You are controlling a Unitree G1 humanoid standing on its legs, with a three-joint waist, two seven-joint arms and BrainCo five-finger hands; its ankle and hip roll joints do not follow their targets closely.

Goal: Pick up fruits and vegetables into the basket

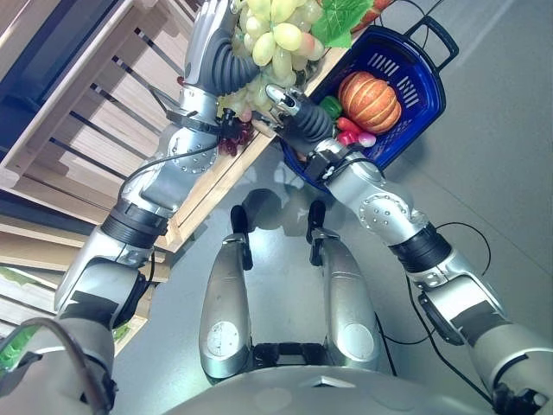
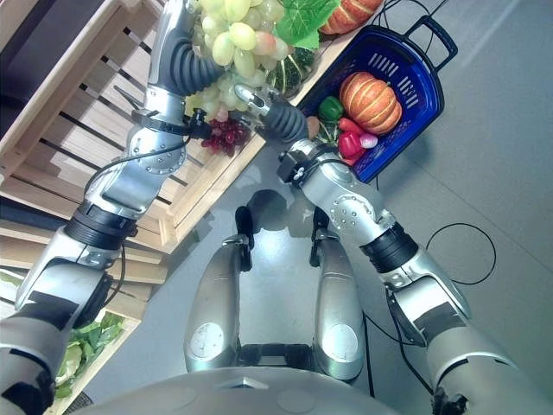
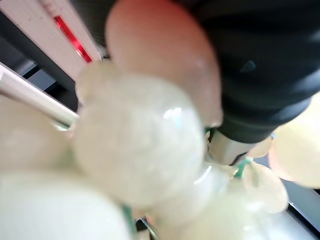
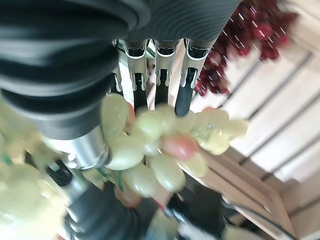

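Green grapes (image 1: 278,39) hang over the wooden crate (image 1: 104,104) with both hands in the bunch, left hand (image 1: 214,39) grip unclear, right hand (image 4: 165,75) straight-fingered beneath; lift with the right hand toward the blue basket (image 1: 423,86).

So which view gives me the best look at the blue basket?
The left eye view: the blue basket shows nearly whole, handle included, holding a pumpkin. The right eye view shows much the same, its near corner behind the right hand. The wrist views give nothing clear of it.
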